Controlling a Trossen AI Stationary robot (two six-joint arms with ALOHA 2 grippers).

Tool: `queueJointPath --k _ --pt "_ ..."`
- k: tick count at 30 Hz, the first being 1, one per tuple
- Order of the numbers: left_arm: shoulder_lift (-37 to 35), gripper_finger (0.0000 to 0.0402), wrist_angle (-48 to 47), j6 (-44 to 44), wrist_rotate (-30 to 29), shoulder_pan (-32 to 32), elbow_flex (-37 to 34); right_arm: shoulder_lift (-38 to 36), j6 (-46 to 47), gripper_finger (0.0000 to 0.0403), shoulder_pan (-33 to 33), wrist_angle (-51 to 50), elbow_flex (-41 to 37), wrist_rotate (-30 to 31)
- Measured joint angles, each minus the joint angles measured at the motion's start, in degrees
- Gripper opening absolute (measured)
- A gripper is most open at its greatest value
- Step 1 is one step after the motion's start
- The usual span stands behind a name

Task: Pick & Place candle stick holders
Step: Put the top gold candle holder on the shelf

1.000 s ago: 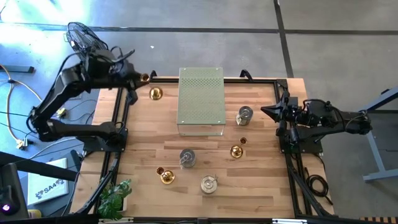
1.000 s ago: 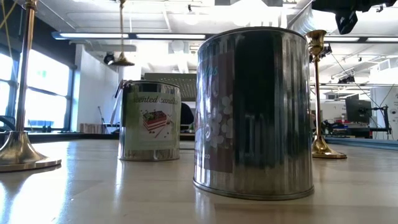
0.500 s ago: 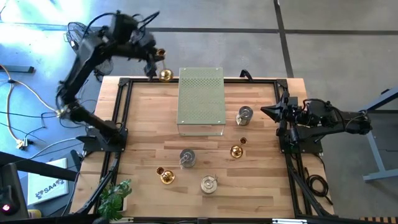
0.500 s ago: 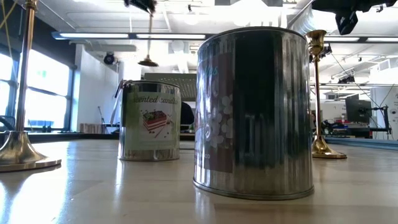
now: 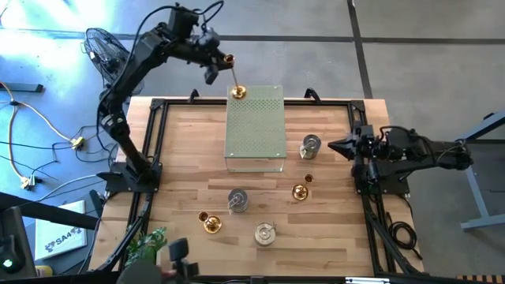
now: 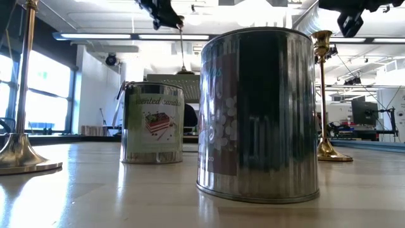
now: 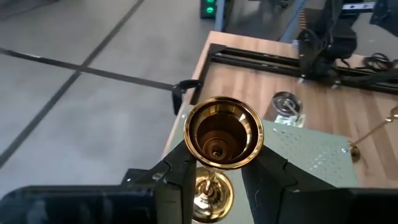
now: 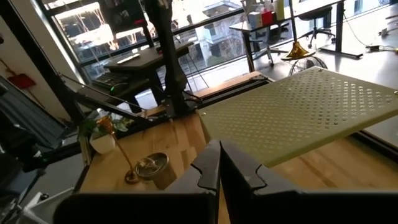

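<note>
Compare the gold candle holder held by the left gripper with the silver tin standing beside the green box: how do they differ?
The gold candle holder is slim, a thin stem on a round base; the silver tin is squat and cylindrical. The candle holder hangs in the left gripper above the green box; the tin stands on the table, untouched. Both are shiny metal.

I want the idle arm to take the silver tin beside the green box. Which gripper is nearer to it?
Right. The right gripper sits shut higher than the silver tin and to its right. The left gripper holds a gold holder above the green box's far edge.
</note>
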Motion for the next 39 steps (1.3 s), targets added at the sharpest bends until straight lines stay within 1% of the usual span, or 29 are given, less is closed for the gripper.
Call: queueJointPath --k 6,14,25,39 --pt "3.0 0.0096 0.0 0.0 -0.5 0.0 0.0 1.8 0.0 0.0005 0.0 0.0 0.0 0.1" --pt "3.6 0.0096 0.1 1.5 -1.6 0.1 0.0 3.6 0.0 0.0005 0.0 0.0 0.0 0.1" --pt "3.9 0.0096 -0.3 2.5 -1.8 0.0 0.0 3.9 -0.2 0.0005 0.0 0.0 0.0 0.1" --pt "7.2 0.0096 -0.4 3.0 -1.8 0.0 -0.1 3.9 -0.1 0.0005 0.0 0.0 0.0 0.1"
